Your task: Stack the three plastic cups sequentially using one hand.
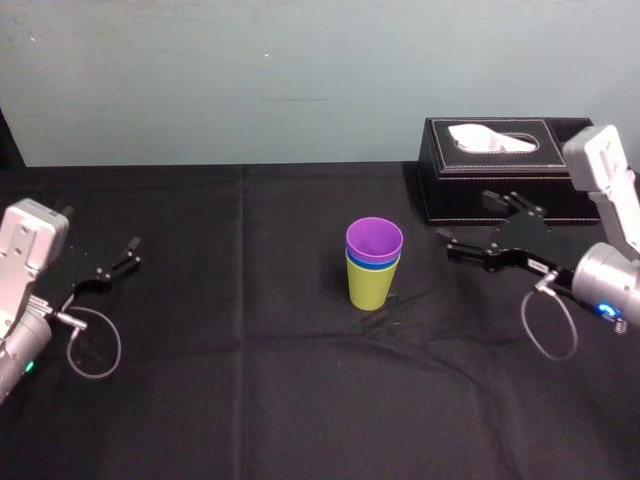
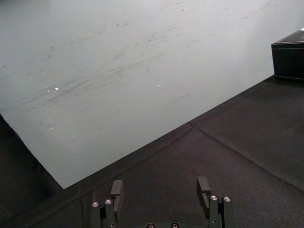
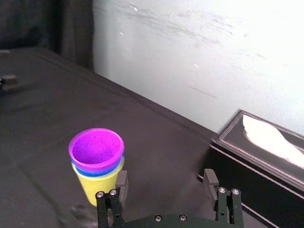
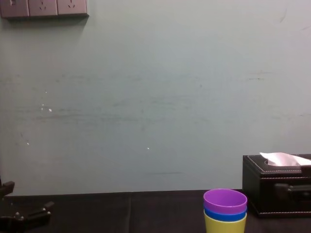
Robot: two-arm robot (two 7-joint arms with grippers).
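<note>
Fingers of the right gripper stand wide apart, gripping nothing, near the three plastic cups; purple cup nests in blue cup, blue in lime yellow-green cup, upright on the black cloth; left gripper rests spread and empty, far left.

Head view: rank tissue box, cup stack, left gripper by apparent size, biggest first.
1. tissue box, largest, even sitting farthest back.
2. stack of cups, clearly smaller than the box.
3. left gripper, slim and smallest; black on the black cloth, so its outline is faint.
</note>
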